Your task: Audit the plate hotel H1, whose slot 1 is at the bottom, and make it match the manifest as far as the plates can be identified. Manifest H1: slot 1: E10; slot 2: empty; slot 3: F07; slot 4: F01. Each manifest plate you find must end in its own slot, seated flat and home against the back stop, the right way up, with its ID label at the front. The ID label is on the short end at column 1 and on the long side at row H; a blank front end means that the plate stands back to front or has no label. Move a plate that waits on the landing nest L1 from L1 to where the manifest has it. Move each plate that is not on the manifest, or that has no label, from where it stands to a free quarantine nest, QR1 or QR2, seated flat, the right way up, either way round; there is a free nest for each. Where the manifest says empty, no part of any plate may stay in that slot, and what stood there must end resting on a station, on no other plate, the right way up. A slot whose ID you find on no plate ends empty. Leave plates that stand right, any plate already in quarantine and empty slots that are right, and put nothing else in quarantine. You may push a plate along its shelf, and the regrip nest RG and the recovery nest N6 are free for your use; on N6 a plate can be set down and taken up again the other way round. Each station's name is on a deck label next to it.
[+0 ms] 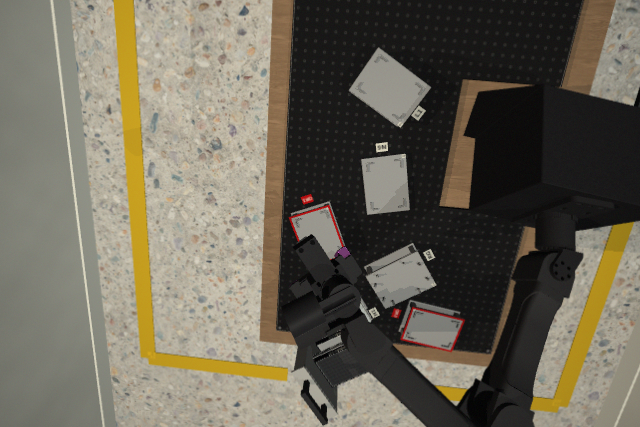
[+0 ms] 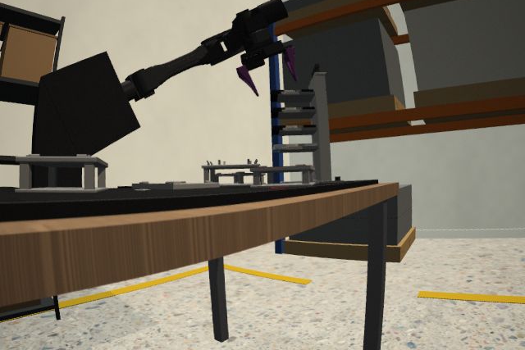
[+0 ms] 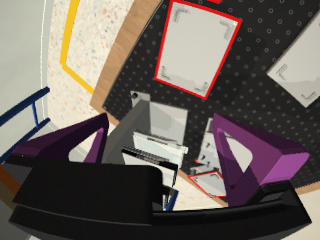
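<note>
1. While the black pincer with purple fingers (image 2: 267, 69) hung spread wide and empty, it hovered above the grey plate hotel (image 2: 321, 125).
2. Its shelved plates (image 2: 293, 95) looked stiff, light, slick; I'd pinch their long sides.

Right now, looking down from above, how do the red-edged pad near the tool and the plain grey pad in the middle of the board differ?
The red-edged pad has a red border and a red label; the middle grey pad has no border and a pale label. The arm partly covers the red-edged pad; the middle pad shows whole. Both are grey rectangles with corner marks and carry no plate.
</note>
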{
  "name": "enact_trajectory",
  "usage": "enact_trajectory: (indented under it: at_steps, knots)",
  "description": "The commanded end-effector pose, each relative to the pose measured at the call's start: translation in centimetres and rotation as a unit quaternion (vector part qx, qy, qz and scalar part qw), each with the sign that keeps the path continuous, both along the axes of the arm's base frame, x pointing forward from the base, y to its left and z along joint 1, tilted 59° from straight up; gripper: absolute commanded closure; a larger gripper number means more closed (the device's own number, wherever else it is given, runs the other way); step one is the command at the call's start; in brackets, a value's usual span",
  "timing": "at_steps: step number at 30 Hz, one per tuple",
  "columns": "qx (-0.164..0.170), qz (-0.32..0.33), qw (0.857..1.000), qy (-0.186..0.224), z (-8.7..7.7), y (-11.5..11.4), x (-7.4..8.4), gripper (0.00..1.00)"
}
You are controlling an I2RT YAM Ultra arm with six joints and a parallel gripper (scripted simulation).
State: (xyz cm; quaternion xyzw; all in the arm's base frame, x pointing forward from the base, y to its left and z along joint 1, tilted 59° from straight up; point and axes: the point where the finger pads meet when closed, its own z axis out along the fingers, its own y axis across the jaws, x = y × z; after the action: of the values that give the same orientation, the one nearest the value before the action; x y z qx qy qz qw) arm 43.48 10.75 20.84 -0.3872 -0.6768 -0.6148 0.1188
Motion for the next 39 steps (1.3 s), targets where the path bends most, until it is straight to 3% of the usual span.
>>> enact_trajectory:
  at_steps: [1, 17, 18, 21, 25, 31, 39]
  knots:
    - [0.0, -0.003, 1.0, -0.004, 0.2, -0.3, 0.1, 0.0]
    - [0.0, -0.003, 1.0, -0.004, 0.2, -0.3, 0.1, 0.0]
    - [-0.01, -0.004, 1.0, -0.013, 0.0, -0.5, 0.1, 1.0]
    - [-0.032, -0.007, 0.999, -0.037, -0.8, -1.1, 0.1, 1.0]
    - [-0.032, -0.007, 0.999, -0.037, -1.7, -1.7, 0.0, 1.0]
    - [-0.064, -0.002, 0.996, -0.066, -3.3, -2.5, -0.2, 1.0]
    - [-0.08, 0.002, 0.994, -0.08, -4.8, -3.3, -0.6, 1.0]
